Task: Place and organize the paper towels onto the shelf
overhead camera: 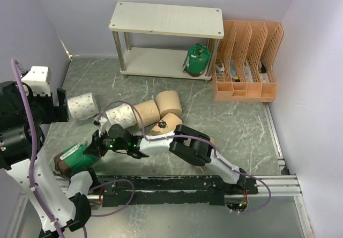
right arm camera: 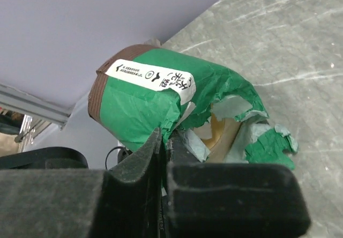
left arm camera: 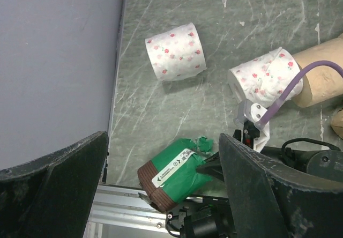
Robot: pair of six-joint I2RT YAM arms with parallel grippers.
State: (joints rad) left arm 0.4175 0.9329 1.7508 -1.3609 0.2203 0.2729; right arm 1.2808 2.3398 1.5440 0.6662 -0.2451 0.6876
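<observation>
Step in hand: dragging one green roll [overhead camera: 74, 159] along the table [overhead camera: 241, 125], judged as a short move to the right.
Right pincer [right arm camera: 162, 141]: closed on the green roll's torn end. The jaws are nearly together with wrapper paper pinched between them. It likely holds there because the ragged open end is the only thin edge on a fat cylinder.
Green roll: at 8 o'clock on the table in the top view, near the front rail. It lies on its side with the brown band and label pointing away from the pincer.
Left pincer [left arm camera: 163, 136]: wide open and holding nothing. It hangs high over the 9 o'clock side looking down, seemingly keeping out of the right arm's reach across.
Shelf: at 12 o'clock against the back wall. The top board is bare, and the second green roll [overhead camera: 197, 60] sits at the right end of the lower board.
Flowered rolls: one [left arm camera: 176, 51] at 9 o'clock, another [left arm camera: 262, 77] just right of it and touching a tan roll.
Tan rolls [overhead camera: 169, 103]: at least three clustered near the centre. All lie on their sides and wait to be moved.
Orange file rack [overhead camera: 246, 90]: at 2 o'clock, beside the shelf's right legs.
Risk: the thin paper could tear further, so the grip looks weak for a long carry to 12 o'clock.
</observation>
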